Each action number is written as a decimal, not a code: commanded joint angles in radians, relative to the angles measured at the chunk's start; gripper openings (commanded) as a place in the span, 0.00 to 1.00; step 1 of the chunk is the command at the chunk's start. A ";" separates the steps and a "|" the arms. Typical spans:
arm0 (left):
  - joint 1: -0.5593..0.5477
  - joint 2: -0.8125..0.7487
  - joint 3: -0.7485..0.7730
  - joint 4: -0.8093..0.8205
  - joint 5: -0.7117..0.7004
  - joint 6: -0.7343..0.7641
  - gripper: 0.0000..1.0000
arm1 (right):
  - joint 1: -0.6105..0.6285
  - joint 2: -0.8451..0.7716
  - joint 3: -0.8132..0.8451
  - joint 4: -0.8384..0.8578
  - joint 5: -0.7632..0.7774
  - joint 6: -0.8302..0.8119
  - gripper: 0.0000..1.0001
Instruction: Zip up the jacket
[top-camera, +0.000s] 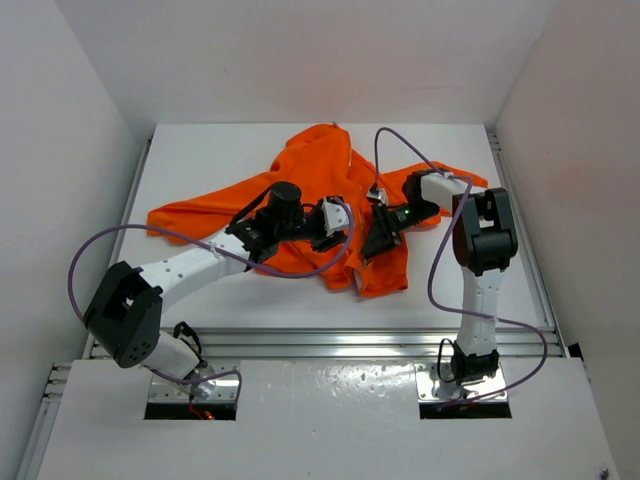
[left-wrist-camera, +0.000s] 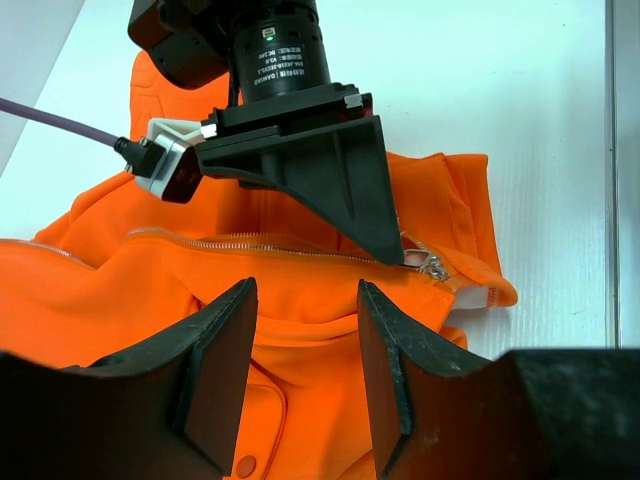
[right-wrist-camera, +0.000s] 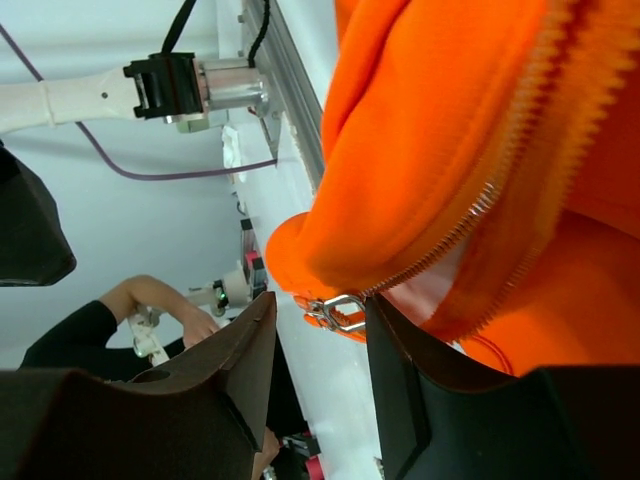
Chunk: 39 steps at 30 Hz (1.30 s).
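Table (top-camera: 200, 160): white, walled on three sides.

Jacket (top-camera: 310, 160): lies crumpled at the middle of the table. One sleeve extends to the left. A lower part reaches toward the near edge between the two arms.

Left arm (top-camera: 190, 265): reaches from the near left corner across the sleeve to the middle of the jacket.

Right arm (top-camera: 480, 250): rises from its base, then bends left over the jacket's right side.

Left gripper (left-wrist-camera: 305, 300): released, jaws parted. It sits high over the orange fabric, just short of the zipper.

Right gripper (right-wrist-camera: 318, 328): released, jaws parted. It points at the end of the zipper, lower than the left gripper.

Zipper (left-wrist-camera: 250, 240): pale teeth run across the fabric from the left to the right gripper's tip. The two rows are apart in the right wrist view.

Pull (right-wrist-camera: 338, 312): metal, at the end of the zipper. It lies in the gap at the right fingertips. Contact with the pads cannot be determined.
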 joint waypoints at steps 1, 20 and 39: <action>-0.011 -0.037 -0.003 0.021 0.016 0.004 0.50 | 0.015 -0.006 -0.003 -0.009 -0.054 -0.042 0.41; -0.011 -0.028 -0.003 0.021 0.025 0.004 0.50 | 0.018 0.014 -0.012 0.017 -0.041 -0.025 0.48; -0.011 -0.019 -0.003 0.021 0.025 0.004 0.50 | -0.004 -0.026 -0.066 -0.072 -0.104 -0.145 0.20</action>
